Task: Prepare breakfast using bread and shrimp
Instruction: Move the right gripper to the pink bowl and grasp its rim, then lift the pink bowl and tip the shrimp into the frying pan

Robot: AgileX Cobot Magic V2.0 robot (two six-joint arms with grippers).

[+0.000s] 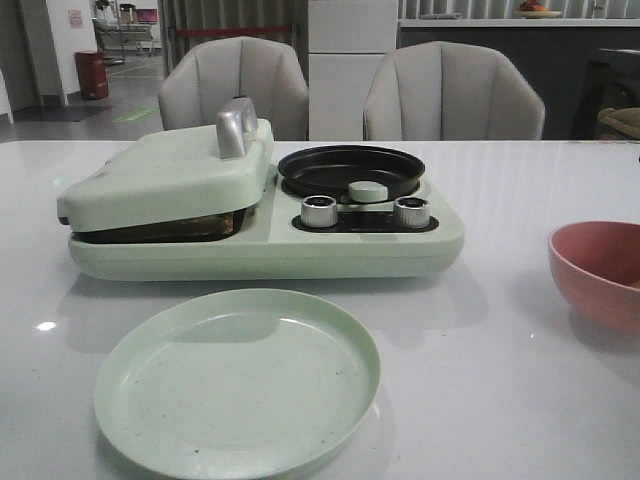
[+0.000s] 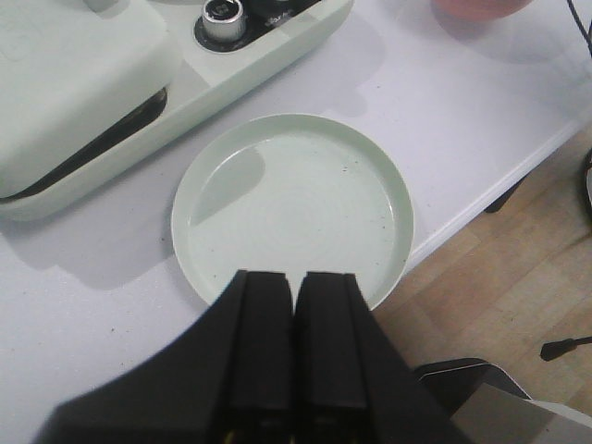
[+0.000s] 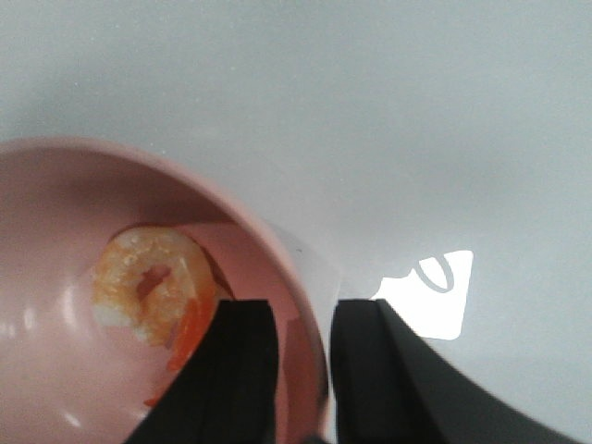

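Observation:
The shrimp point(image 3: 148, 280), a small curled pink-orange and whitish piece, lies in a pink bowl point(image 3: 55, 213). My right gripper point(image 3: 305, 319) is open just over the bowl's rim. One finger is over the inside and one over the outside, with the rim showing in the gap. It holds nothing. My left gripper point(image 2: 296, 282) is shut and empty above the near edge of an empty pale green plate point(image 2: 292, 199). No bread slice shows plainly. Only a dark brown strip point(image 1: 165, 228) shows in the gap under the cooker's lowered lid point(image 1: 160, 175). Neither gripper shows in the front view.
The pale green breakfast cooker point(image 1: 250, 255) stands at mid-table with a black round pan point(image 1: 350, 168), a pale green knob point(image 1: 367, 190) and two silver dials point(image 1: 319, 211). The plate point(image 1: 237, 385) lies in front of it and the pink bowl point(image 1: 600, 270) at the right. The table edge point(image 2: 481, 199) is close to the plate.

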